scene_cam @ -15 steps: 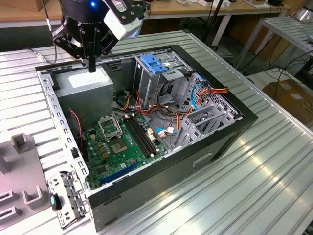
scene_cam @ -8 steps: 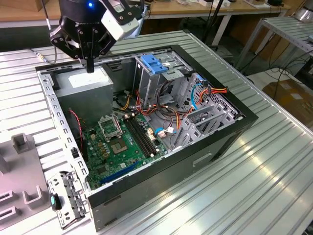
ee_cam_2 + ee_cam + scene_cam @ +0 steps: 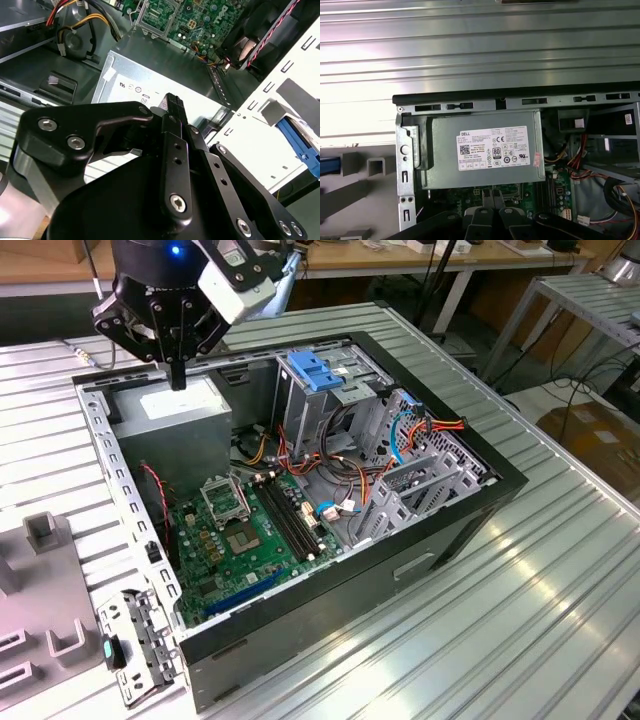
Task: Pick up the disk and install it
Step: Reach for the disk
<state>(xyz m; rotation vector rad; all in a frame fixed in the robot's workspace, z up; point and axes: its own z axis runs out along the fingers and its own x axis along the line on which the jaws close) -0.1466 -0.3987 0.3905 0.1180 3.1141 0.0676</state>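
Hovering over the grey power supply at the back corner of the open computer case, the gripper has its fingers closed together and carries nothing. The case lies on its side in the middle of the slatted metal bench.

The disk seems to sit in the pale grey holder, which stands on the bench just beside the case wall on the exterior view's left. 1 blue side rail is the part I can make out in the second wrist view; the rest is hidden. The gripper is well apart from it.

Judging from its kind, the disk should be stiff, dense for its bulk and smooth on its flat metal faces, so it may slip under a light pinch. It probably dislikes knocks. The safest hold looks to be across the 2 long sides on the plastic rails, near the middle so it hangs level, keeping off the label.
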